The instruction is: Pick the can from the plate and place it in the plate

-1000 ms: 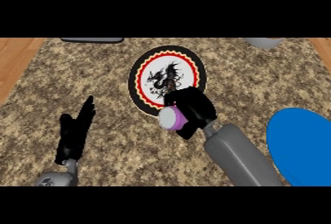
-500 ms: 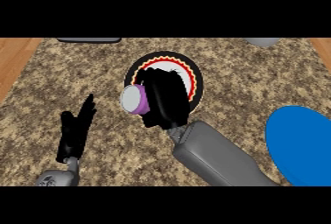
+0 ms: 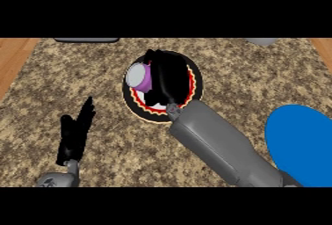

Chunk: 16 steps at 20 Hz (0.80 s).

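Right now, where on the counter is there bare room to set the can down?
Bare counter lies between the patterned plate and the blue plate, and also left of the resting left hand. It is crowded over the patterned plate, where the right hand holds the can.

The right forearm (image 3: 224, 147) is a thick, smooth, light-grey casing with rounded edges, widening from a narrow wrist toward the lower edge of the view. At the wrist a small, darker grey joint piece links it to the right hand (image 3: 170, 81), which is solid black with a broad, flat back and no visible markings. The left hand (image 3: 74, 132) is likewise plain black, slim, its fingers (image 3: 86, 110) tapering to narrow tips. Below it sits a short, thin grey wrist stem and the rounded grey end of the left forearm (image 3: 57, 180), marked with a dark emblem.
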### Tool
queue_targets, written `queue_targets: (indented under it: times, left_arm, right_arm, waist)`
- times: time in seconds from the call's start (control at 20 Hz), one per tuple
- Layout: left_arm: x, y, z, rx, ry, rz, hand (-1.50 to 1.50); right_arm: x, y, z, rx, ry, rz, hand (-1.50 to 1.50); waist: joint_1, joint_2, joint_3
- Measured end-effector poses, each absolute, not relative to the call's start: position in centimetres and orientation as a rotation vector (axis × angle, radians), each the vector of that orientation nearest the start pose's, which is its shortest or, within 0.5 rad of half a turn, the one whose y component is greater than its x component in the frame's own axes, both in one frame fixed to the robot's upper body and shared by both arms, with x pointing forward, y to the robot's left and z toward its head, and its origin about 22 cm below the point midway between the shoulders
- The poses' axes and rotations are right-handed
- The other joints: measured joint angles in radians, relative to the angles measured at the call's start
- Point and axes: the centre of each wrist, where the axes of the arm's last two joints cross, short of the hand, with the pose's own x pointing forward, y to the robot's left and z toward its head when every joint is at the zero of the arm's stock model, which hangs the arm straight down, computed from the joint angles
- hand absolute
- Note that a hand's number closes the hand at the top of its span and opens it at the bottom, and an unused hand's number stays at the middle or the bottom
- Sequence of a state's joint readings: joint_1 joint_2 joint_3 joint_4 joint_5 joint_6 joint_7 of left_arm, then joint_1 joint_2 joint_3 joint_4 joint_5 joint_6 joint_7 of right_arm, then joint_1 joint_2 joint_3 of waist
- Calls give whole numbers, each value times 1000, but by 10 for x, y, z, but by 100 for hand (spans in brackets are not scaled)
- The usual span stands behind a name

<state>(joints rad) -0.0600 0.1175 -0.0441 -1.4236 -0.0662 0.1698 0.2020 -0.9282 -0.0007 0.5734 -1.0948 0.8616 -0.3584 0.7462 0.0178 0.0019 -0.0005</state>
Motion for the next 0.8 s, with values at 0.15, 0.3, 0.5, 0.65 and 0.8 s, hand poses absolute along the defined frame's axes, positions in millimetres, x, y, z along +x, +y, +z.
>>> queue_targets:
  times: [0.15, 0.3, 0.5, 0.65, 0.8]
  left_arm:
    - [256, 245, -12, 238, -1289, -41, 0]
    - [257, 248, -10, 236, -1291, -39, 0]
    - [255, 251, -11, 237, -1289, -46, 0]
    - [255, 250, -11, 231, -1293, -44, 0]
    - [256, 244, -5, 224, -1294, -52, 0]
  right_arm:
    - [356, -8, 113, -949, -1633, 811, 150]
    - [369, -17, 100, -957, -1582, 842, 150]
    - [384, -37, 77, -918, -1485, 894, 150]
    - [391, -47, 67, -848, -1422, 936, 150]
    - [399, -58, 58, -779, -1325, 1000, -150]
  waist:
    - [-1, 1, 0]
    - [0, 1, 0]
    - [2, 4, 0]
    - [2, 4, 1]
    - [6, 6, 1]
